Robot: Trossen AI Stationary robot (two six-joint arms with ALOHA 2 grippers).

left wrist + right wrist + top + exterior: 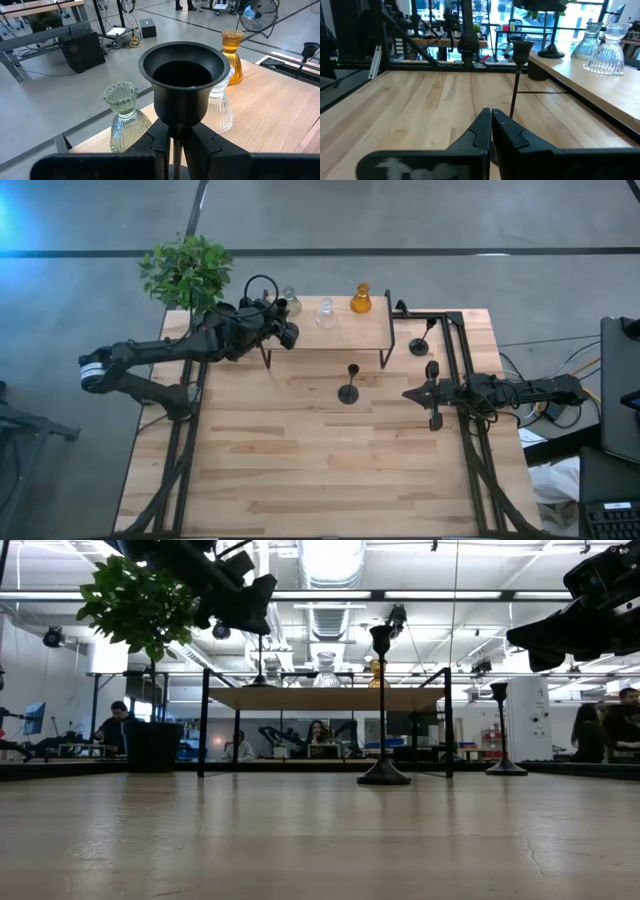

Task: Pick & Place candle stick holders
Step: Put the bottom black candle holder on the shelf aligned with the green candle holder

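Observation:
Three glass candle holders stand on a raised wooden shelf [345, 330]: olive-green [290, 302], clear [326, 313] and amber [361, 300]. My left gripper [272, 310] is at the shelf's left end, shut on a slim black holder [182, 85] beside the green one [125, 117]. A second black holder [348, 385] stands on its disc base on the table in front of the shelf. A third [420, 340] stands by the shelf's right legs. My right gripper [432, 395] is shut and empty, right of the middle holder, pointing toward it [517, 55]. My left gripper pinches the black holder's thin stem [176, 147] between its two fingers, just below the cup. The fingers come slanting from the table's left and near side. The holder is upright with its disc base [552, 50] at the shelf top; I cannot tell whether the base touches the shelf.
A potted green plant [188, 270] stands at the far left corner behind my left arm. Black frame rails [455, 350] run along the table's right side. Bare wood [320, 470] fills the near half of the table. People sit at desks in the room beyond.

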